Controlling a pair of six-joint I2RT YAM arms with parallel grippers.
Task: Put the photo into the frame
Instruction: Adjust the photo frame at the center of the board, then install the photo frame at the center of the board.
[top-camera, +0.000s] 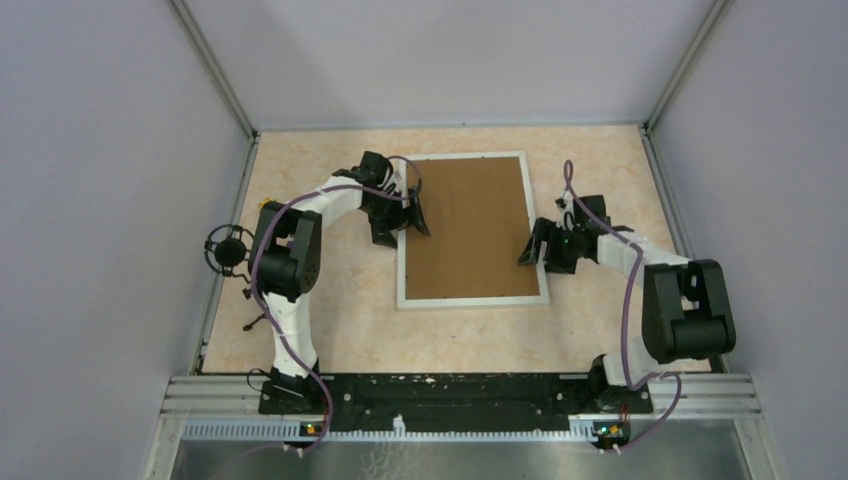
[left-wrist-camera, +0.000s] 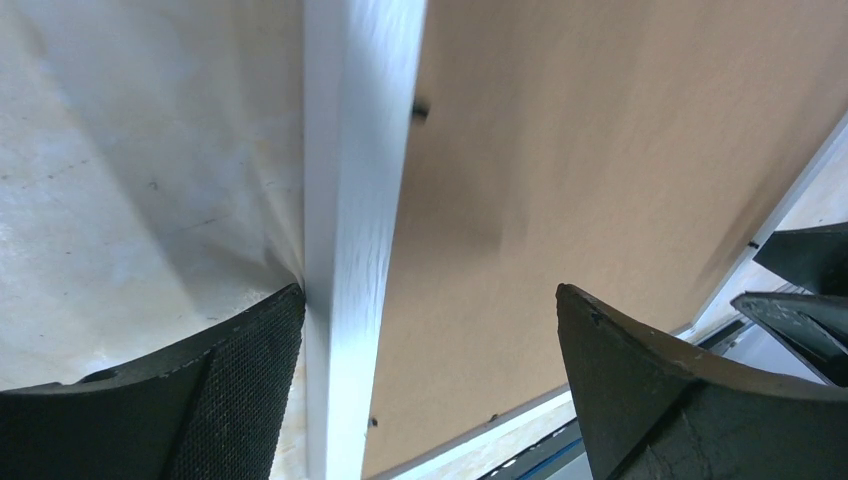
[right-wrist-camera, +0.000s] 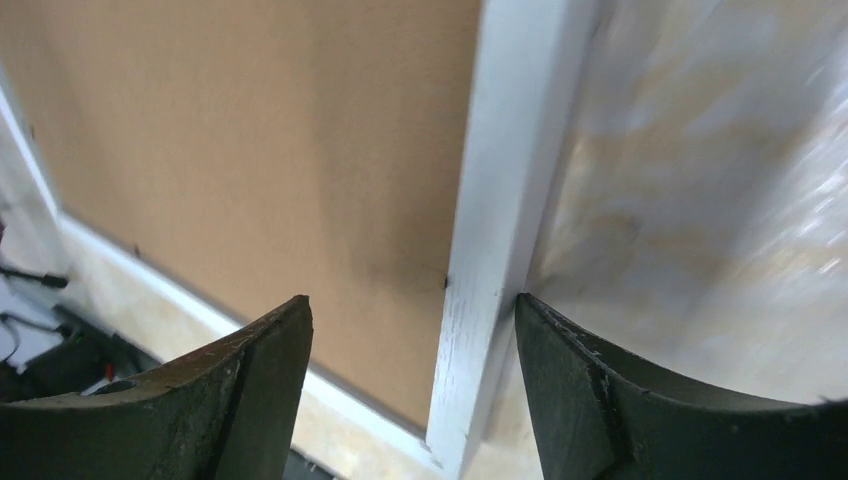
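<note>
Top view: the frame (top-camera: 470, 300) lies on the worktop (top-camera: 330, 330), brown board (top-camera: 470, 225) up. The left end effector (top-camera: 403, 228) straddles 1 long bar and the right end effector (top-camera: 540, 255) straddles the opposite bar.
Left wrist: released, with the bar between its 2 fingers (left-wrist-camera: 230, 390).
Right wrist: also released, with the bar just beside 1 finger.
</note>
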